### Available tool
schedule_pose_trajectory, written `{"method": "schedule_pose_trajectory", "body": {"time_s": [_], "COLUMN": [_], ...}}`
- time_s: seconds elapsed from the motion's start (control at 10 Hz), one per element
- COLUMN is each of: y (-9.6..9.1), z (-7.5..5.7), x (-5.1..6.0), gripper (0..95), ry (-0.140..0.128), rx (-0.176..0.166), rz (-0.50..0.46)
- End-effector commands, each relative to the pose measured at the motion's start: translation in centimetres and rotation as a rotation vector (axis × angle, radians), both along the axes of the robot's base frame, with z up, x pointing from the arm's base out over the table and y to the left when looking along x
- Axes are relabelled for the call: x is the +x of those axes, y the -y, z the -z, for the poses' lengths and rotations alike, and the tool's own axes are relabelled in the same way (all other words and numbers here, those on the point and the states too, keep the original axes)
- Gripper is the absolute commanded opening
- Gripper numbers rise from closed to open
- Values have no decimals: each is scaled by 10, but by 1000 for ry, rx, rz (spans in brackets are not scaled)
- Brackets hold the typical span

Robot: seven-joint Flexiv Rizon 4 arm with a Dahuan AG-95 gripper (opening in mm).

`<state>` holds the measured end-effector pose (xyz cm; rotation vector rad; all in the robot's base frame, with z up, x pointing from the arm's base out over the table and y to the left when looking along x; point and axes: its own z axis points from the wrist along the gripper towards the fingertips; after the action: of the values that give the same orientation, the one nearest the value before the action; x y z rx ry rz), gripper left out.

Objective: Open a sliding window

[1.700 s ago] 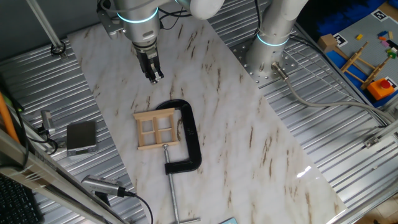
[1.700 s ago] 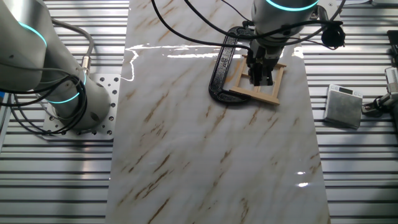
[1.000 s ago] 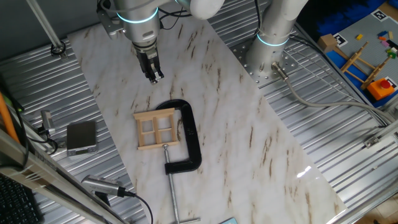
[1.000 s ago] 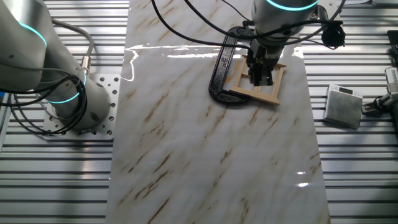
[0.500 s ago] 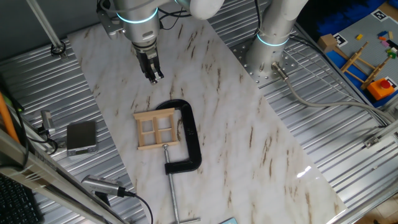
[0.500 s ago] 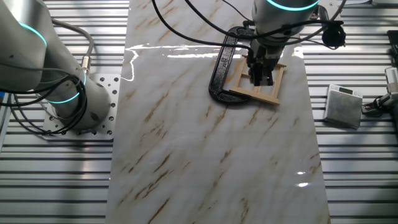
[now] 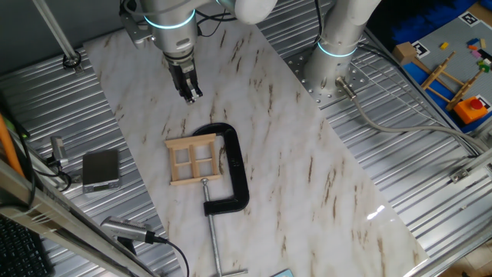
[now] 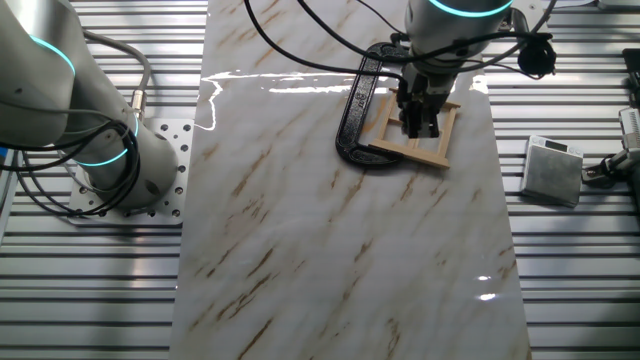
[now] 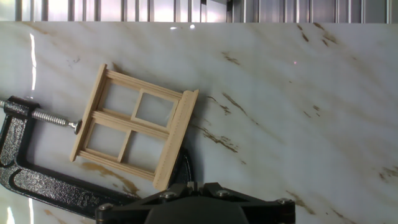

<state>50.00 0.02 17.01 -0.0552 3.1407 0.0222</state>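
Gripper (image 7: 190, 95): raised above the slab (image 7: 307, 177), fingers close together, nothing held; clenched or merely narrow, cannot tell from either fixed view; fingertips out of sight in the hand view. Window (image 7: 195, 158): flat on the slab, well apart from the jaws in one fixed view, on the near side of them; in the other fixed view overlapped by the fingers, though no contact evident. In the hand view, window (image 9: 135, 126) left of centre, tilted, four panes visible, thicker rail on its right edge. Clamp (image 7: 231, 173): black C-shape wrapped around one side of the window, screw tip touching the frame's edge, apparently pinning the frame. Step in hand, by judgement: approach, not yet contact. Advice: descend beside a crossbar of the sash, not the pinned outer frame; set fingertips against the bar squarely; push along the track direction, away from or toward the clamp screw as the sash allows; keep downward force light to avoid jamming. Grey box (image 7: 101, 169): off the slab, well apart, irrelevant.
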Motion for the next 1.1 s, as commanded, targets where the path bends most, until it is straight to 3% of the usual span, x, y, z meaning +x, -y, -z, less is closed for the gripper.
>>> {"method": "schedule_pose_trajectory", "body": {"time_s": [0.1, 0.6, 1.1], "y": [0, 1, 1], "z": [0, 2, 4], "x": [-1, -8, -11], "gripper": [0, 0, 0], "ry": [0, 4, 3], "rx": [0, 1, 6], "rz": [-15, -192, -173]}}
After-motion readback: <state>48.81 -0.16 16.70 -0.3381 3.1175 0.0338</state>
